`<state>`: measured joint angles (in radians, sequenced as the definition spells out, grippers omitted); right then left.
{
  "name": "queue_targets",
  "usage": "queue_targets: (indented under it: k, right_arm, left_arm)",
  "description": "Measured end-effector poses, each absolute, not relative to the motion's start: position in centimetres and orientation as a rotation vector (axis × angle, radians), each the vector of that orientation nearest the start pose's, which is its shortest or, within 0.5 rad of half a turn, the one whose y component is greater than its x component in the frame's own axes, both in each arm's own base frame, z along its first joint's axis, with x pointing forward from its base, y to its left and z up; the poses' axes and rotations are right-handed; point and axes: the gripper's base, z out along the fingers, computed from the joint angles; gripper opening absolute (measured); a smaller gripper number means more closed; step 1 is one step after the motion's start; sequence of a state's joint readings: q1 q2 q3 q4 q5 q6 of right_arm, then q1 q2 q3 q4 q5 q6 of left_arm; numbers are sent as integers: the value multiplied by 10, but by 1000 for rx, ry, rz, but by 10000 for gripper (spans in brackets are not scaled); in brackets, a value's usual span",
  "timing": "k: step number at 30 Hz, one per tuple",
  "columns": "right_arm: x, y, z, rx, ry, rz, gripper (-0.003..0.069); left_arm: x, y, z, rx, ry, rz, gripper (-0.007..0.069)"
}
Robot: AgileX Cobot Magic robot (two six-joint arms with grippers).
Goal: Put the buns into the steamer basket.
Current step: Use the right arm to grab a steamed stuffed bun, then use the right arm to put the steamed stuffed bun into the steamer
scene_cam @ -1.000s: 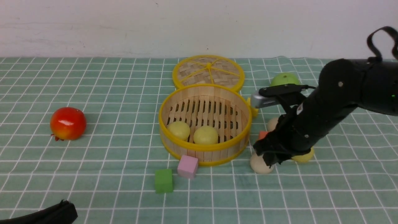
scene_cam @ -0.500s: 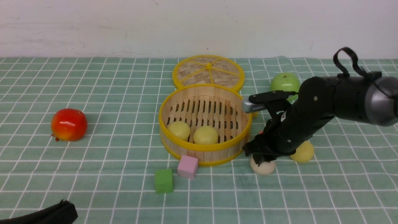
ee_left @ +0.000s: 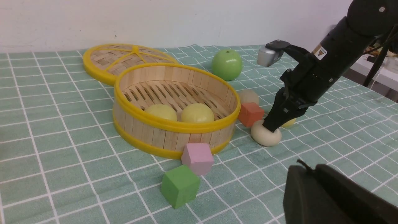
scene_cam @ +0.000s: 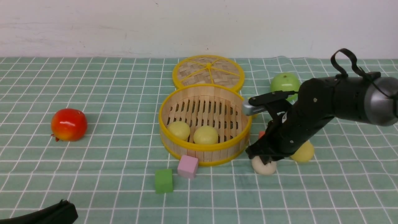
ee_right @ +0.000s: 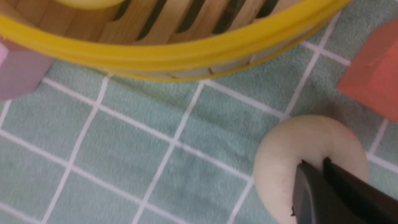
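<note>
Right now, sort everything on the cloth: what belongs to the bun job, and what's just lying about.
Job: steamer basket; two yellow buns inside; cream bun under right tool; loose yellow bun; far cream bun.
Lying about: lid, green apple, red fruit, pink cube, green cube, orange cube.

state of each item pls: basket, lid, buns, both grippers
steamer basket: upright, uncovered.
lid: off, lying behind basket.
two yellow buns: inside basket.
third yellow bun: on cloth, loose.
near cream bun: on cloth, top dented, pinched.
far cream bun: on cloth, loose.
right gripper: shut on near cream bun.
left gripper: nearly shut, empty.
</note>
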<state>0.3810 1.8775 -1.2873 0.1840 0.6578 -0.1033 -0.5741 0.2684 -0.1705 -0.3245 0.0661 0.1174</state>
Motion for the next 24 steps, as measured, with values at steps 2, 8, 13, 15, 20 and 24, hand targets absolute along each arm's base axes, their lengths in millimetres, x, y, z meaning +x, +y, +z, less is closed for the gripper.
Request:
queue_targets:
  k: [2, 8, 13, 15, 20, 24]
  right_arm:
    - [355, 154, 211, -511, 2684, 275, 2]
    - [343, 168, 281, -584, 2500, 317, 4]
    - [364, 196, 301, -618, 2348, 342, 4]
    - [379, 203, 288, -630, 2347, 316, 4]
    - [409, 211, 245, -668, 2387, 236, 8]
    - [421, 214, 219, -676, 2415, 214, 28]
  left_arm:
    - [66, -45, 248, 323, 1649, -610, 37]
    - [66, -45, 248, 323, 1649, -610, 39]
    - [66, -45, 248, 323, 1649, -610, 47]
    - [66, -45, 248, 323, 1649, -610, 50]
    - [66, -45, 248, 323, 1649, -610, 57]
    - [66, -45, 248, 323, 1649, -610, 57]
